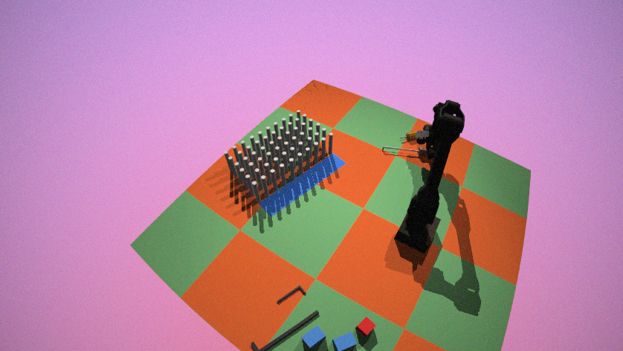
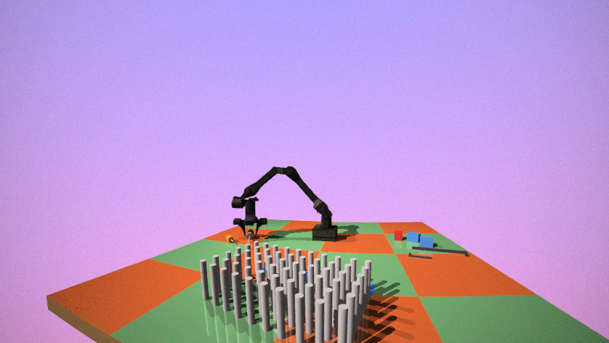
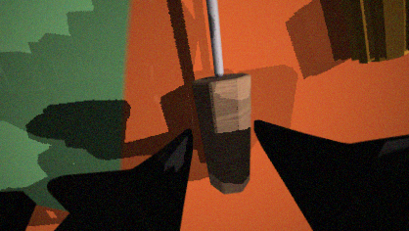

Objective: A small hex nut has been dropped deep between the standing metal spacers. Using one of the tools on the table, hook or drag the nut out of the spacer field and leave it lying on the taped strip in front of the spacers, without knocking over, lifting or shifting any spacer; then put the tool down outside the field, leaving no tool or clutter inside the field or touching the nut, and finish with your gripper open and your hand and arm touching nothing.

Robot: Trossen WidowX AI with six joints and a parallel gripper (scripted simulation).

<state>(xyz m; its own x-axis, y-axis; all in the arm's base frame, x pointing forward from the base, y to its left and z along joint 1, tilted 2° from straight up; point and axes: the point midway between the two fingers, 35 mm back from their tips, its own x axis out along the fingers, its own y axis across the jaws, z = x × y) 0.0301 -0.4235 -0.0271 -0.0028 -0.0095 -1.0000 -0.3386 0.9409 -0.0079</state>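
Your bench [image 1: 279, 256] [image 2: 469, 272] is checked orange and green; slim grey cylindrical spacers [image 1: 253, 183] [image 2: 264, 298] stand upright behind the flat blue strip [image 1: 305, 185]. Your black fingers [image 1: 429, 143] [image 2: 250, 234] are parted, gripping nothing, on either side of the hooked tool's faceted wooden handle [image 1: 424, 153] [image 2: 250, 235] [image 3: 230, 108]. The yellow-handled tool [image 1: 412, 135] [image 2: 230, 237] [image 3: 386, 29] lies near it. The nut is probably hidden among the spacers; you can't see it.

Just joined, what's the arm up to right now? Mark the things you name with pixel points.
The black gripper [image 2: 250, 232] [image 3: 222, 129] is open around the wooden handle of a thin metal hook tool [image 1: 403, 149] [image 3: 222, 105], with a gap showing on each side, so it isn't gripping it. The tool is outside the field of grey metal spacers [image 1: 282, 153] [image 2: 299, 315], which are all upright. I can't make out the nut, so whether it is out is unclear from these views.
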